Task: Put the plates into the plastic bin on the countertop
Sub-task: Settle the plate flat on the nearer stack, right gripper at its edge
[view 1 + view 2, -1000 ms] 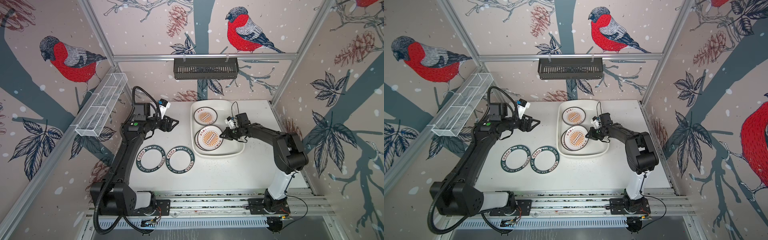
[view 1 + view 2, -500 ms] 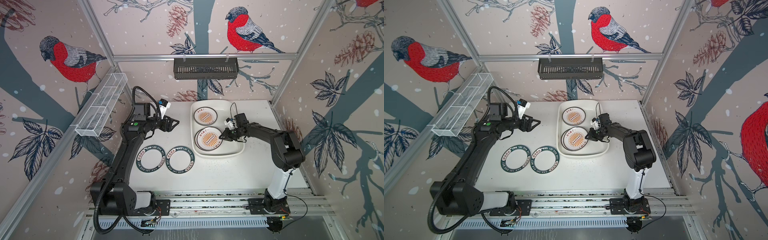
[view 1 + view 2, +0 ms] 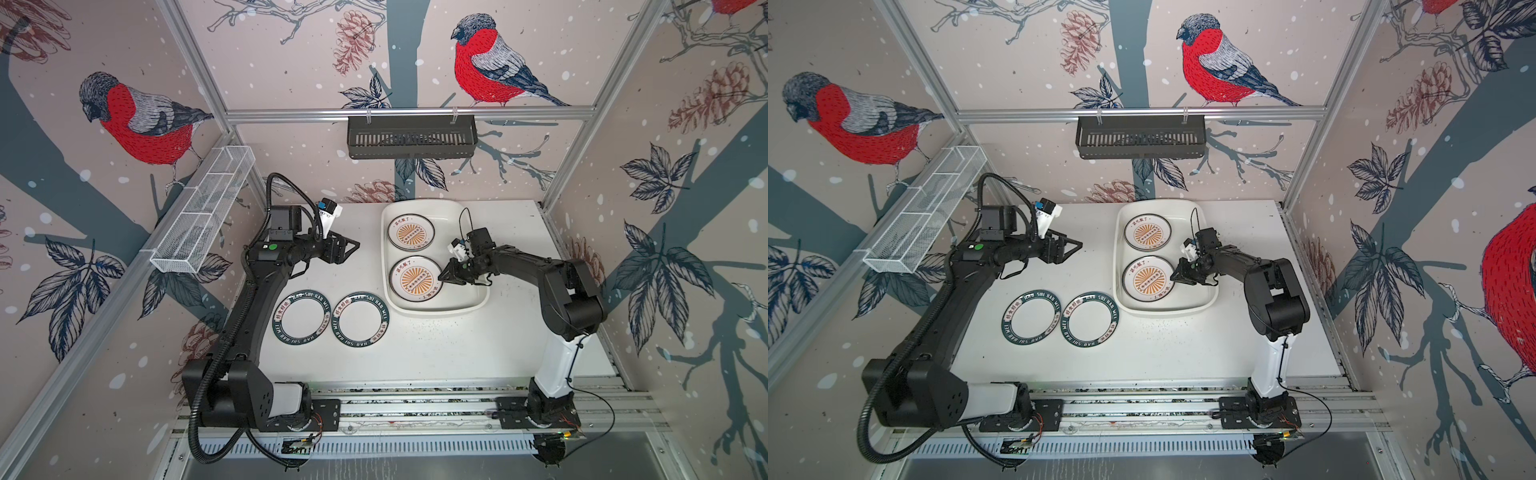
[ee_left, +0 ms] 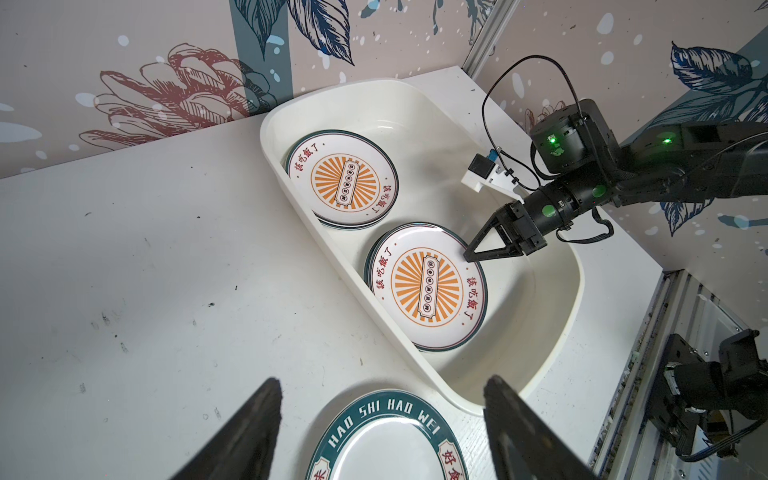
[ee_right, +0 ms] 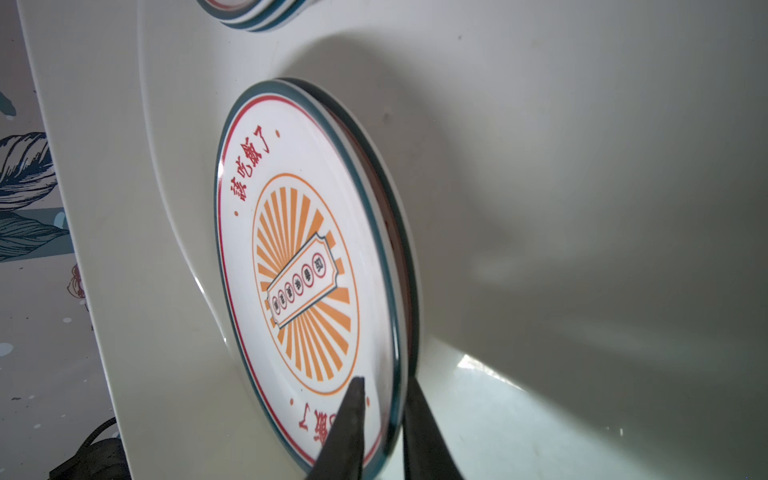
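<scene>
Two plate stacks [image 3: 411,232] [image 3: 415,280], two green-rimmed plates [image 3: 302,317] [image 3: 360,319]

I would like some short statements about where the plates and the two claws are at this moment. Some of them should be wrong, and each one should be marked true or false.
1. Two green-rimmed plates lie on the countertop, outside the plastic bin. True.
2. The left claw holds a plate. False: it is open and empty, above the countertop.
3. The right claw is at the rim of the near sunburst plate. True.
4. The black slotted basket stands on the countertop. False: it hangs from the rail on the back wall.
5. The plastic bin shows only green-rimmed plates. False: the near sunburst plate and the far sunburst plate lie in it.
</scene>
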Robot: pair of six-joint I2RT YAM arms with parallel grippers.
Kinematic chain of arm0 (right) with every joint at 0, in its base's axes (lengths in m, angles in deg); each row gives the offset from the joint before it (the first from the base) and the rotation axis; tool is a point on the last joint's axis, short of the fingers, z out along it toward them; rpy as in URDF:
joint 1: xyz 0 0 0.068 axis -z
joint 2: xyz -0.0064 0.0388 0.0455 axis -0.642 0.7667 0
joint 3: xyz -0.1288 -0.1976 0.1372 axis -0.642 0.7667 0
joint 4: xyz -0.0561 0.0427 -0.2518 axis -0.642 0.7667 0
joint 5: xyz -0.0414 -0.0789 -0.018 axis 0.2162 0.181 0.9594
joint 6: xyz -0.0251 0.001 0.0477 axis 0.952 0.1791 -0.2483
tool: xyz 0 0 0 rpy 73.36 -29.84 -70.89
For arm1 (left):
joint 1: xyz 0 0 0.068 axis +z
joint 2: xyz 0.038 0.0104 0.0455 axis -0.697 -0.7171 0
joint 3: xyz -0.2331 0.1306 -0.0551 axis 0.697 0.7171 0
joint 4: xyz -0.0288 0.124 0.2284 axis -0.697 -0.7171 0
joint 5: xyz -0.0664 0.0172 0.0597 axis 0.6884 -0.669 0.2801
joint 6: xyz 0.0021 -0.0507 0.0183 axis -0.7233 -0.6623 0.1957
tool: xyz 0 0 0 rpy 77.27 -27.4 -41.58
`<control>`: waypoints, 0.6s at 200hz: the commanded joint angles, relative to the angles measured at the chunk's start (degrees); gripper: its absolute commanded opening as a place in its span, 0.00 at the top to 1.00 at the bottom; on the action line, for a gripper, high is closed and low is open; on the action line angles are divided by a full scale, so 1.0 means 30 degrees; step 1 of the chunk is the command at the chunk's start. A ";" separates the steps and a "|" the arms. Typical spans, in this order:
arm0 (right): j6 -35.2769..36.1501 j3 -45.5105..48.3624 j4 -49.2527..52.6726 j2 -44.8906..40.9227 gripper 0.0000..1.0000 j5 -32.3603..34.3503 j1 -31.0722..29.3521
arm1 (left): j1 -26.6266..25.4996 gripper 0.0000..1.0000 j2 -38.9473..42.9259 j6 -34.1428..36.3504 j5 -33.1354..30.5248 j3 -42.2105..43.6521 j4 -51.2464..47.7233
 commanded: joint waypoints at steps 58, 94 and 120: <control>0.0568 -0.0232 0.0658 -0.0421 0.79 0.0889 -0.0103 | 0.0014 0.12 0.0087 0.0653 -0.0951 -0.0386 -0.0002; 0.0378 -0.0432 0.0678 -0.1591 0.79 0.1285 -0.0131 | 0.0007 0.06 -0.0248 0.2231 -0.2194 -0.0384 -0.0928; 0.0177 -0.0457 0.0629 -0.3101 0.79 0.1741 -0.0174 | 0.0069 0.05 -0.0652 0.3063 -0.3037 -0.0021 -0.1441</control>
